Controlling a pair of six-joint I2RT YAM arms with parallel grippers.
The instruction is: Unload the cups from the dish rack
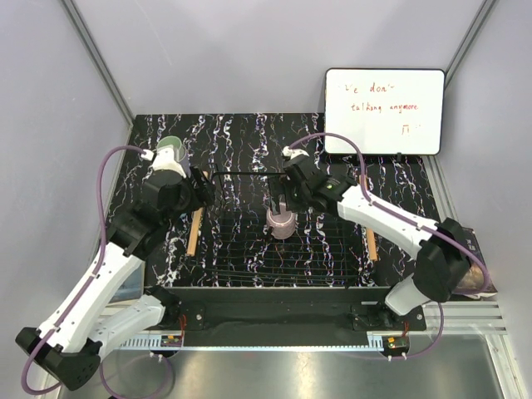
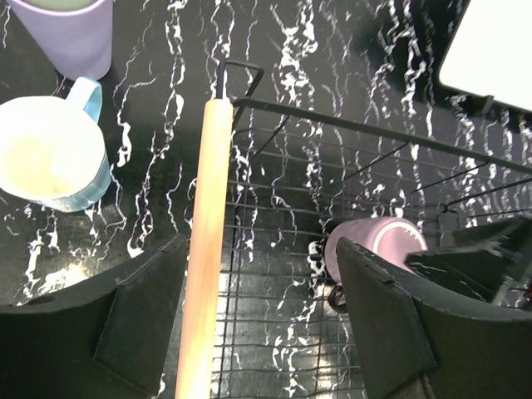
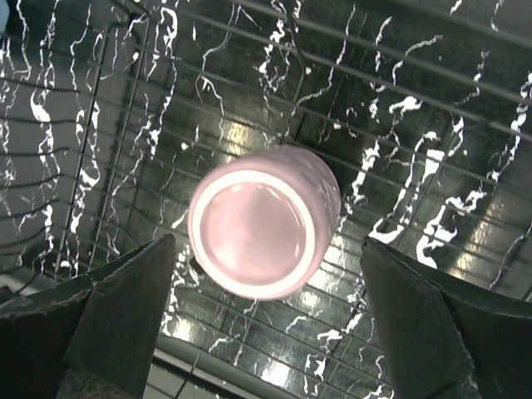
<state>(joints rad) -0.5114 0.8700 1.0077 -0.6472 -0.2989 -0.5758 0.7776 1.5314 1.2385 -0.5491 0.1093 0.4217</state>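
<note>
The dish rack (image 1: pixel 241 270) is a black wire basket with a wooden bar (image 2: pixel 204 241) along each side. One mauve cup (image 1: pixel 281 223) stands upside down inside it, base up (image 3: pixel 259 223). My right gripper (image 1: pixel 281 202) hovers over that cup, open; its fingers flank the cup without touching it (image 3: pixel 268 249). My left gripper (image 2: pixel 259 249) is open and empty over the rack's left wooden bar (image 1: pixel 193 233). On the table left of the rack stand a light blue mug (image 2: pixel 50 154) and a lavender cup (image 2: pixel 71 37) with pale green inside it (image 1: pixel 170 148).
A whiteboard (image 1: pixel 384 110) with red writing leans at the back right. The rack's raised wire rim (image 2: pixel 332 125) runs just ahead of the left gripper. Grey walls close in the table on three sides.
</note>
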